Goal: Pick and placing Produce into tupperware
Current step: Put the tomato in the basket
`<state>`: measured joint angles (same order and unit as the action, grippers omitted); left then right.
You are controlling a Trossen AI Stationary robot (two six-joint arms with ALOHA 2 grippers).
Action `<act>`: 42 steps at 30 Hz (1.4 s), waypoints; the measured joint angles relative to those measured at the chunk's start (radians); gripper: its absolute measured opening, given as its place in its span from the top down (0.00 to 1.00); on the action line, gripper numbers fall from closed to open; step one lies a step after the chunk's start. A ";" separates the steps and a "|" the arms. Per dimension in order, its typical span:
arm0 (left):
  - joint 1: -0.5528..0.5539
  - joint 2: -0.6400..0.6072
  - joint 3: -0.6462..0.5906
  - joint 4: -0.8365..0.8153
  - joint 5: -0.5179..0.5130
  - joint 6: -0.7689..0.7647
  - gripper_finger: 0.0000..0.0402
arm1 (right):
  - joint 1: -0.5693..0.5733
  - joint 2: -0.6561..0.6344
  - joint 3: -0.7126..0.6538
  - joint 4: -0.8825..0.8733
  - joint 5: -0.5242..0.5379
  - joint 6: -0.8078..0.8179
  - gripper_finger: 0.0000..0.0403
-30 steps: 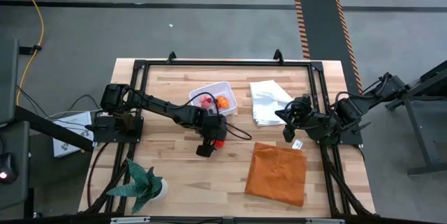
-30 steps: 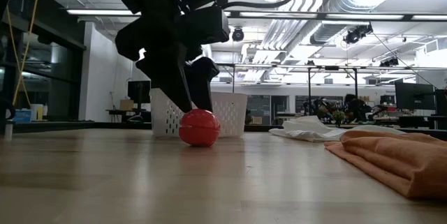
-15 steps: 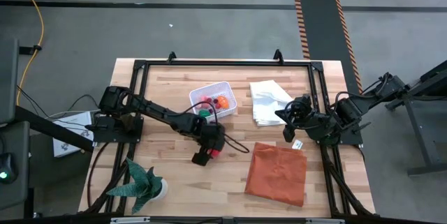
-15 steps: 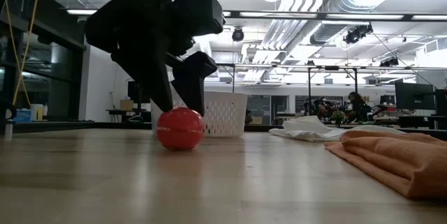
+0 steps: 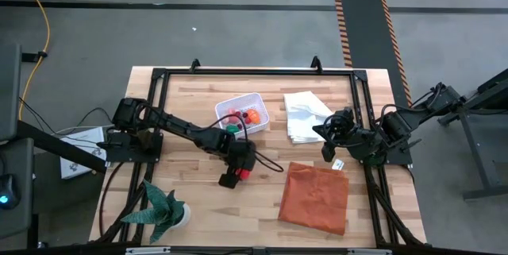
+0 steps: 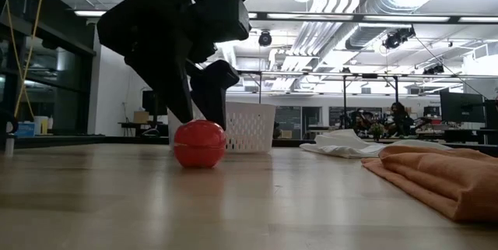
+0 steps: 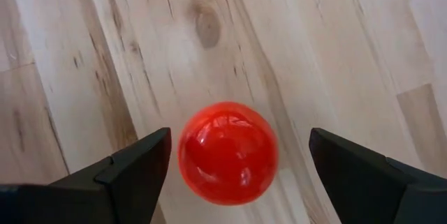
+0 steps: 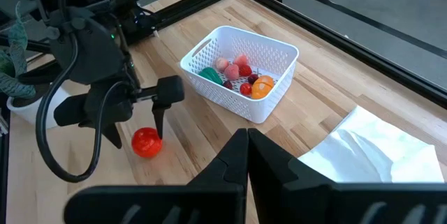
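Observation:
A glossy red ball (image 7: 228, 153) of the produce rests on the bare wood, near the table's middle (image 5: 245, 175). My left gripper (image 7: 237, 144) is open and points down over it, one finger on each side. The ball sits closer to one finger, and I see no touch. The low view shows the ball (image 6: 199, 144) on the table under these fingers. The white mesh tupperware (image 5: 242, 113) stands farther back and holds red, pink, orange and green pieces (image 8: 237, 74). My right gripper (image 8: 248, 140) is shut and waits at the table's right side (image 5: 328, 145).
A white cloth (image 5: 305, 116) lies right of the tub. An orange cloth (image 5: 315, 198) lies toward the near right. A green spiky potted plant (image 5: 163, 211) stands at the near left corner. Bare wood surrounds the ball.
My left gripper has moved away from the tub toward the table's near edge. The red ball has rolled along the table the same way and stays between the fingers. Over the last half second both have hardly moved.

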<state>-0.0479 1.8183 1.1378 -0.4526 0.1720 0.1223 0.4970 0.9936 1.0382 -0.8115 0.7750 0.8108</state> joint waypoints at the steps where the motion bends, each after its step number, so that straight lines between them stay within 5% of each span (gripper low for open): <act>1: 0.000 0.000 0.000 0.000 0.000 0.000 0.17 | 0.000 0.000 0.000 0.000 0.000 0.000 1.00; 9: 0.002 0.000 0.000 -0.005 0.001 -0.007 0.06 | 0.000 0.000 0.000 0.000 0.000 0.000 1.00; 42: 0.002 0.054 -0.002 -0.061 -0.027 0.002 0.05 | 0.000 0.000 0.000 0.001 0.000 0.002 1.00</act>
<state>-0.0463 1.8721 1.1358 -0.5135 0.1448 0.1238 0.4969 0.9939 1.0386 -0.8108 0.7746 0.8124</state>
